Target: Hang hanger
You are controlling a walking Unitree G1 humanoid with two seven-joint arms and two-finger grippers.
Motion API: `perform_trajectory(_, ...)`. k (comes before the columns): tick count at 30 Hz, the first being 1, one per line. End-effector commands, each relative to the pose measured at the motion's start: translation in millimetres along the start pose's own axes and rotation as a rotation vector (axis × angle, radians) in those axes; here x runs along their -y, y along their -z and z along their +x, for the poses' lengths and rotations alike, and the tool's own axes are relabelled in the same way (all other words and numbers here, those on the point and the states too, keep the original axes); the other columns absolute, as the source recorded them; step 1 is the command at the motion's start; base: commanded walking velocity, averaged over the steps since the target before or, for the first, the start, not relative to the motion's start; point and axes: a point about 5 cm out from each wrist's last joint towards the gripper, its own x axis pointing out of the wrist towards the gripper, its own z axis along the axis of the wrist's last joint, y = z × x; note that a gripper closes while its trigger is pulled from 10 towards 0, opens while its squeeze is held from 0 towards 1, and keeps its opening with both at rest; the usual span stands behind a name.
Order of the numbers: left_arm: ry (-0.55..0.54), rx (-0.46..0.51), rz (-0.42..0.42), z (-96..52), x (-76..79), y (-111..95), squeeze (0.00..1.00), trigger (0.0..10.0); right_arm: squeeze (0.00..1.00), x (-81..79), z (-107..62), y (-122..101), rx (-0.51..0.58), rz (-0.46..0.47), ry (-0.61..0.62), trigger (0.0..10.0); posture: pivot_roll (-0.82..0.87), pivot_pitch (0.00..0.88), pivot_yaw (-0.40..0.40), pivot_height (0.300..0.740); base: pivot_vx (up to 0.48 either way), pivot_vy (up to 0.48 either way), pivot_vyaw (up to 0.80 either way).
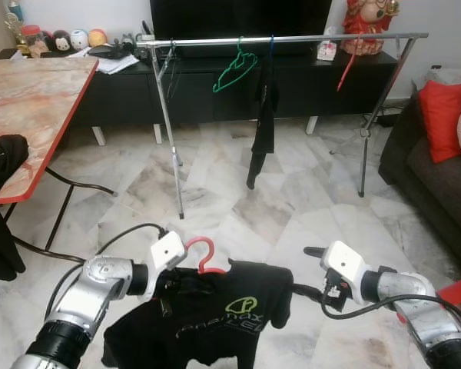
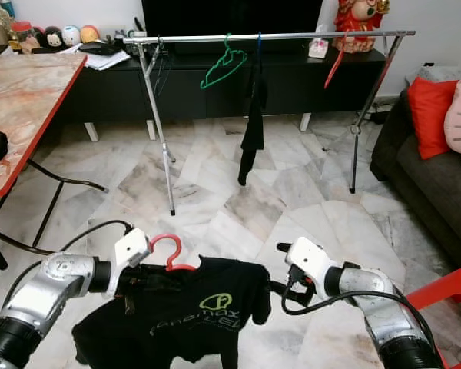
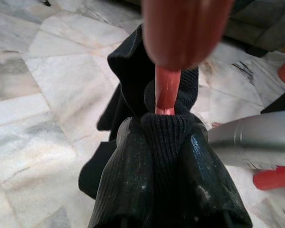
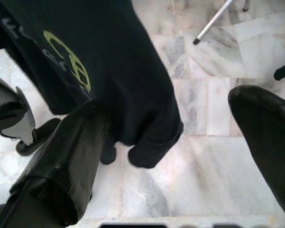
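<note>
marble floor [image 1: 292,200], clothes rack [image 1: 171,131] standing

Red hanger [image 1: 203,254]: smooth glossy plastic. Black T-shirt [image 1: 207,315] on it: matt knit cloth, ribbed collar. Garment rail [image 1: 292,38] beyond: polished metal tube. Floor [image 1: 238,192] beneath: glossy veined marble tiles. Arms: brushed silver metal.

Colours and patterns, near to far

Near, a red hanger [image 1: 203,253] carries a black T-shirt [image 1: 207,311] printed with a lime-green logo over grey lettering. The floor [image 1: 292,200] is white marble veined grey and brown. At left, the table [image 1: 31,108] has a pink-and-cream marbled top with a red edge. Far off, the silver clothes rail [image 1: 292,38] holds a green hanger [image 1: 234,71] and a black garment [image 1: 263,127]. At right, a red cushion [image 1: 443,108] sits on a dark grey sofa [image 1: 438,184].
</note>
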Motion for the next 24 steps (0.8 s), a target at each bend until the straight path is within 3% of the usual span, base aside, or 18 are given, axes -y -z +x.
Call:
perform_trajectory(1,0.017,0.022,0.044,-7.1,-2.8,-10.5,0.00,0.0,0.00,0.1,-2.2,1.8,-0.004,-0.009,-0.003,10.0,-0.13,0.000,-0.049,0.740,0.000,0.000,0.00)
perform_trajectory(3,0.023,0.018,0.049,-7.7,-2.5,-10.4,0.00,0.0,0.00,-0.1,-2.2,1.8,-0.002,-0.011,-0.004,10.0,-0.13,0.000,-0.049,0.740,0.000,0.000,0.00)
perform_trajectory(4,0.034,0.014,0.053,-8.9,-2.1,-10.5,0.00,7.0,0.00,-0.1,-2.2,2.4,-0.008,-0.012,-0.006,10.0,-0.13,0.000,-0.049,0.740,0.000,0.000,0.00)
perform_trajectory(5,0.052,0.009,0.059,-10.8,-1.3,-11.0,0.00,10.0,0.00,0.1,-2.5,4.0,-0.022,-0.025,-0.007,10.0,-0.13,0.000,-0.048,0.740,0.000,0.000,0.00)
perform_trajectory(13,0.154,0.020,0.065,-16.1,4.6,-17.6,0.00,10.0,0.00,-3.0,-0.2,10.0,-0.067,-0.081,-0.019,10.0,-0.12,0.000,-0.049,0.740,0.000,0.000,0.00)
perform_trajectory(24,0.190,0.048,0.056,-12.0,8.3,-21.4,0.00,10.0,0.00,-13.2,3.1,13.9,-0.079,-0.135,-0.089,10.0,-0.13,0.000,-0.051,0.740,0.000,0.000,0.00)
